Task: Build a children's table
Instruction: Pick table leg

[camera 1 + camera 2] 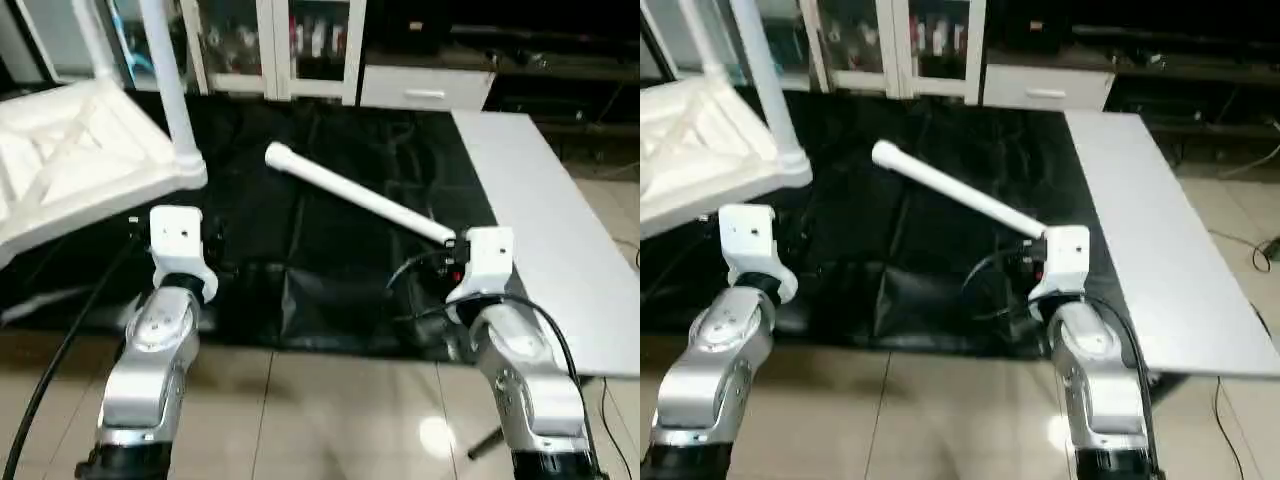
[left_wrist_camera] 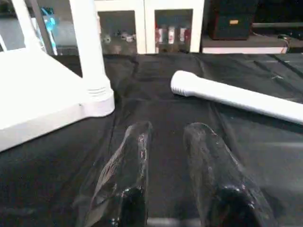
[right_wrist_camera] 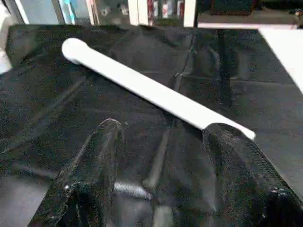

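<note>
Nearest the camera, the 2 silver forearms come up from the bottom edge. The left gripper (image 2: 163, 163) has its fingers (image 2: 125, 175) a narrow gap apart, holding nothing. The right gripper (image 3: 163, 156) has its fingers (image 3: 92, 165) spread wide, also holding nothing, just short of the near end of the loose leg (image 1: 358, 195).

That leg is a plain white tapered tube lying flat on the black-covered worktop (image 1: 330, 290), mid-frame, with its long axis running from lower right to upper left, the thick collared end farthest away.

At upper left sits the white tabletop (image 1: 70, 160), ribbed underside up, with 2 fitted legs (image 1: 172, 80) upright in their corner sockets. The left wrist view shows the nearer socket (image 2: 98, 97) close up, while the right wrist view shows the loose leg's full length.
</note>
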### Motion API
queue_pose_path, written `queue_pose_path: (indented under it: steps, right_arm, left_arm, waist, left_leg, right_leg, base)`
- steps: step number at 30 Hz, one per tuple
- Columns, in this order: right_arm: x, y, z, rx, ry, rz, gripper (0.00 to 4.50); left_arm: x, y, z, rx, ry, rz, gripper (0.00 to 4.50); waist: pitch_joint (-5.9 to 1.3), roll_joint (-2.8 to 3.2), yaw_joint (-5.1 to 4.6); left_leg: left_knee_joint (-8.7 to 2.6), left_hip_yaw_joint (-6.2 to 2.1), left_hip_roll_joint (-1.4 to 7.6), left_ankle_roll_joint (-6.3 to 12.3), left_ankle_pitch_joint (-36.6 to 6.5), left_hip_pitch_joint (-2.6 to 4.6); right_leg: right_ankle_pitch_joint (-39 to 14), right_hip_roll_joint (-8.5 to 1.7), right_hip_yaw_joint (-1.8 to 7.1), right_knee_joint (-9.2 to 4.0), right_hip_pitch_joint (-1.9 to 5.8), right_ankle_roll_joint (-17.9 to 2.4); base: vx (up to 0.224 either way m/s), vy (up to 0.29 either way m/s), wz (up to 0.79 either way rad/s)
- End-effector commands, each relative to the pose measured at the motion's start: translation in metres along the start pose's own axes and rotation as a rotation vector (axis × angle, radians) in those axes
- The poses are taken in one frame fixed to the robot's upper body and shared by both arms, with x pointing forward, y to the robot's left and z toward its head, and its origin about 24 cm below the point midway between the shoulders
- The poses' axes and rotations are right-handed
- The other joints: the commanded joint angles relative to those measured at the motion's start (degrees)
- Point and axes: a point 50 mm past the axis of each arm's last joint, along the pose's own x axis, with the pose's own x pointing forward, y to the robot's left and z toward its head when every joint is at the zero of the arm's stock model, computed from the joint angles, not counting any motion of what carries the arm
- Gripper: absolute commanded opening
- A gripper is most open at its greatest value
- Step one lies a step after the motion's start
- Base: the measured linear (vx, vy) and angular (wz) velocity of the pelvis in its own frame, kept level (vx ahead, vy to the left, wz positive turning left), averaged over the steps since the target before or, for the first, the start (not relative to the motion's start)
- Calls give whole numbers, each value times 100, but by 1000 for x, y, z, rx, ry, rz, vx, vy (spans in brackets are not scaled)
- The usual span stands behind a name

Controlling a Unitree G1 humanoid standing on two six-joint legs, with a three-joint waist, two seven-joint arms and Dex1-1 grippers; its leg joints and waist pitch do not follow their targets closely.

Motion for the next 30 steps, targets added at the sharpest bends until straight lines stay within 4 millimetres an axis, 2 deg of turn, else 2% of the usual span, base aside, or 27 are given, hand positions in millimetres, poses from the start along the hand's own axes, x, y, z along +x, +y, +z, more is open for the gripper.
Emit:
queue_pose_path:
  steps: [1, 2, 3, 4, 5, 6, 7, 8, 9, 10, 11, 12, 13, 14, 15, 18, 20, 21, 22, 23, 24, 25, 26, 27, 28, 29, 30]
  right_arm:
    - [2, 0, 0, -12, -4, 11, 293]
    - [2, 0, 0, -12, -4, 11, 293]
    - [3, 0, 0, -15, -4, 12, 293]
    - [4, 0, 0, -19, -5, 15, 293]
    - [4, 1, 0, -21, -6, 17, 293]
    - [5, 1, 0, -23, -8, 18, 293]
    - [5, 1, 0, -23, -8, 18, 293]
    - [5, 2, 0, -24, -9, 19, 293]
    - [5, 2, 0, -24, -9, 19, 293]
    - [5, 2, 0, -25, -10, 18, 293]
    - [5, 2, -1, -25, -10, 17, 293]
    - [5, 2, -1, -25, -11, 16, 293]
    - [5, 2, -1, -26, -11, 16, 293]
    - [5, 2, -1, -28, -12, 16, 293]
    - [4, 2, -1, -30, -11, 16, 293]
    - [3, -1, -2, -39, -9, 13, 293]
    - [3, -2, -2, -43, -9, 10, 293]
    - [2, -3, -1, -45, -9, 8, 293]
    - [2, -4, -1, -47, -9, 7, 293]
    - [1, -5, -1, -48, -10, 7, 293]
    - [1, -8, 0, -59, -13, 13, 293]
    - [2, -9, 1, -64, -12, 18, 293]
    - [2, -11, 2, -66, -11, 23, 293]
    - [2, -12, 2, -66, -10, 24, 293]
    - [5, -18, 5, -93, -8, 38, 293]
    - [6, -19, 6, -101, -8, 40, 293]
    - [13, -29, 9, -143, 16, 43, 293]
  left_arm:
    - [3, 0, 4, -4, -17, -3, 140]
    - [3, 0, 4, -4, -17, -3, 140]
    - [3, 1, 4, -3, -18, -3, 140]
    - [3, 1, 4, -2, -19, -3, 140]
    - [3, 1, 4, -1, -19, -4, 140]
    - [3, 1, 4, 0, -20, -5, 140]
    - [3, 1, 4, 0, -20, -5, 140]
    - [3, 1, 5, 2, -21, -7, 140]
    - [3, 1, 5, 2, -23, -8, 140]
    - [3, 1, 4, 6, -22, -13, 140]
    - [3, 0, 4, 8, -21, -17, 140]
    - [3, 0, 3, 9, -20, -19, 140]
    - [3, 0, 3, 10, -19, -21, 140]
    - [3, -1, 3, 11, -18, -25, 140]
    - [3, -1, 3, 11, -18, -27, 140]
    - [2, -4, 2, 12, -15, -37, 140]
    - [2, -5, 1, 10, -12, -40, 140]
    - [2, -6, 0, 6, -7, -44, 140]
    - [0, -8, -2, 2, -1, -53, 140]
    - [-1, -9, -3, 1, 3, -63, 140]
    - [-3, -13, -6, 0, 15, -99, 140]
    - [-5, -15, -8, 7, 20, -125, 140]
    - [-6, -17, -8, 14, 21, -143, 140]
    - [-6, -17, -9, 15, 21, -146, 140]
    - [-8, -19, -12, 27, 39, -173, 140]
    - [-8, -20, -12, 28, 46, -177, 140]
    - [-8, -20, -18, 34, 90, -205, 140]
  waist:
    - [-459, 52, -46]
    - [-481, 58, -94]
    - [-512, 75, -281]
    - [-564, 15, -427]
    - [-513, -81, -389]
    - [-484, -225, -344]
    - [-296, -475, 68]
    - [-357, -452, 122]
    - [-284, -510, 123]
    - [-278, -450, 119]
    - [-235, -263, 130]
    - [-260, -75, 157]
    - [-340, 290, 72]
    - [-234, 350, -112]
    - [-458, 393, -282]
    - [-347, 207, -228]
    - [-251, 84, -237]
    - [-153, -81, -211]
    - [-94, -309, -111]
    - [-204, -383, 36]
    - [-239, -436, 80]
    - [-220, -439, 96]
    - [-254, -394, 126]
    - [-285, -355, 140]
    - [-294, -286, 116]
    - [-372, -112, 39]
    - [-394, -93, 51]
  left_leg:
    - [-243, -158, -39, 1723, 663, 240]
    - [-204, -276, 43, 2084, 1013, 424]
    - [-146, -750, 458, 2976, 1714, 1042]
    - [-182, -1191, 838, 3704, 2647, 1261]
    - [-88, -1134, 570, 3463, 2639, 1054]
    - [55, -873, 96, 2818, 2182, 709]
    - [702, -179, -877, 1962, -59, -503]
    - [1104, -199, -776, 1669, -533, -799]
    - [1248, -235, -608, 954, -251, -924]
    - [1076, -196, -578, 546, 287, -983]
    - [692, -245, -350, 532, 853, -850]
    - [415, -282, -204, 646, 1025, -794]
    - [-15, -355, 39, 867, 1084, -553]
    - [-244, -701, 219, 1131, 245, -304]
    - [-162, -1282, 537, 2431, -206, 379]
    - [-221, -891, 420, 2377, -468, 164]
    - [-421, -697, 453, 2342, -988, -5]
    - [-516, -482, 257, 2043, -1914, -152]
    - [-235, -61, -112, 1400, -2670, -262]
    - [857, -17, -433, 1091, -1238, -247]
    - [916, -130, -389, 953, -698, -479]
    - [817, -262, -368, 721, 0, -746]
    - [692, -298, -356, 628, 351, -743]
    - [345, -284, -295, 510, 1109, -622]
    - [165, -244, -246, 467, 1512, -567]
    - [107, -280, 65, 485, 2403, -456]
    - [137, -289, 159, 427, 2352, -357]
  right_leg:
    - [1008, 121, -19, -36, 173, -561]
    - [1092, 138, -63, 102, 6, -392]
    - [257, 14, -161, 514, -762, -61]
    - [-728, -265, -53, 883, -1216, 408]
    - [-546, -442, 175, 806, -1289, 435]
    - [-26, -484, 322, 475, -931, 304]
    - [370, -701, 1026, -101, 349, 128]
    - [840, -978, 1269, -138, 618, -147]
    - [1950, -824, 994, -29, 543, -320]
    - [2807, -702, 674, -8, 599, -364]
    - [2146, -699, 370, -271, 375, -452]
    - [1394, -647, 236, -356, 379, -504]
    - [260, -289, -110, -289, 487, -347]
    - [-338, 171, -383, 174, 207, -152]
    - [-1165, 274, -308, 1018, -494, 88]
    - [-110, 92, -90, 1275, -930, 558]
    - [338, 13, 12, 1196, -923, 421]
    - [582, -128, 151, 691, -778, 169]
    - [-1113, -436, 500, -131, -567, 104]
    - [-3879, -1045, 1117, -601, -324, 23]
    - [-3895, -1069, 1219, -527, -131, -133]
    - [-2496, -901, 1046, -262, 62, -141]
    - [-1468, -801, 961, -143, 48, -233]
    - [799, -482, 727, 88, -128, -393]
    - [1699, -335, 581, 177, -199, -490]
    - [3155, -155, 343, 401, -376, -704]
    - [3103, -184, 324, 402, -454, -828]
  base:
    - [202, 23, 11]
    - [202, 23, 11]
    - [168, -21, -2]
    - [101, -102, -33]
    - [101, -102, -33]
    - [7, -133, -42]
    - [90, -58, 2]
    - [90, -58, 2]
    - [215, -18, 16]
    - [191, -28, -13]
    - [191, -28, -13]
    - [186, 9, -12]
    - [234, 81, -18]
    - [234, 81, -18]
    - [252, 54, -16]
    - [181, 25, 1]
    - [120, -4, 3]
    - [68, -73, -1]
    - [75, -140, 8]
    - [75, -140, 8]
    - [135, -121, 6]
    - [135, -60, -6]
    - [135, -60, -6]
    - [102, -39, 4]
    - [77, 15, 3]
    - [77, 15, 3]
    - [65, 64, 3]
